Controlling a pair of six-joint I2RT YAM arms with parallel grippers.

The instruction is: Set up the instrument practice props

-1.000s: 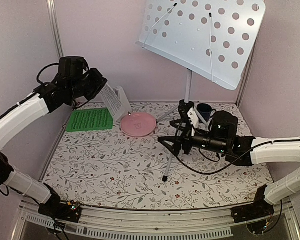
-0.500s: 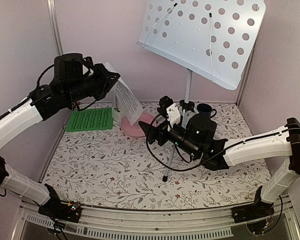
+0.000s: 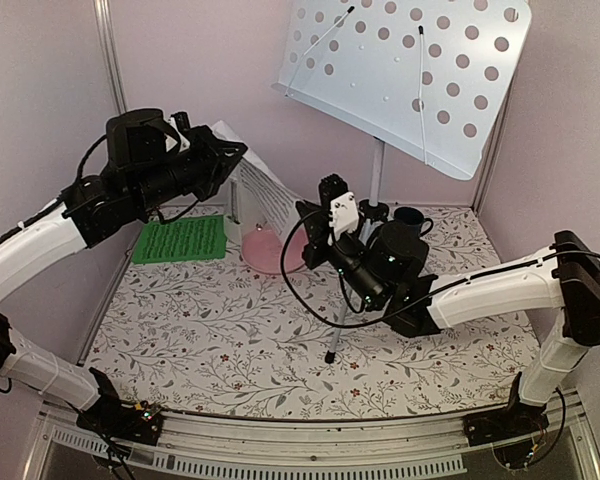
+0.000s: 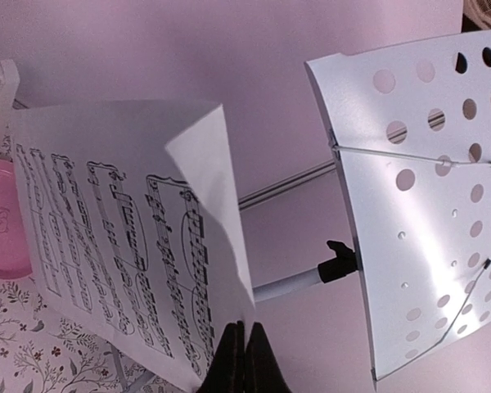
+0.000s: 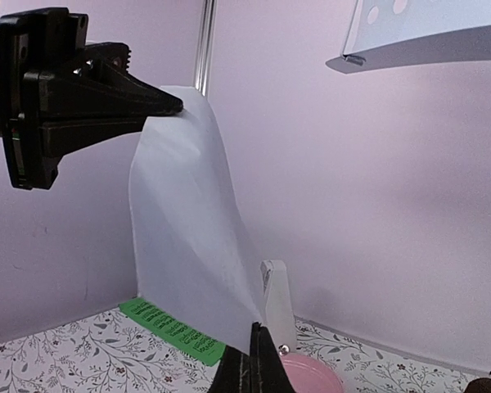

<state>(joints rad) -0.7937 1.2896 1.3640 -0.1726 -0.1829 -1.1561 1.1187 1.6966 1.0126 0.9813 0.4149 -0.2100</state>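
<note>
Legibly at left wrist: notation [image 4: 180, 278] (white sheet [image 4: 82, 213])

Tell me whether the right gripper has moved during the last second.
Yes. The right gripper went left, away from the dark blue mug, to above the pink round plate, and now pinches the white printed music sheet.

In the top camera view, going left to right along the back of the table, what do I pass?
green music sheet → pink plate → music stand's pole → dark blue mug. The white music sheet overlaps the plate, so it is left out.
</note>
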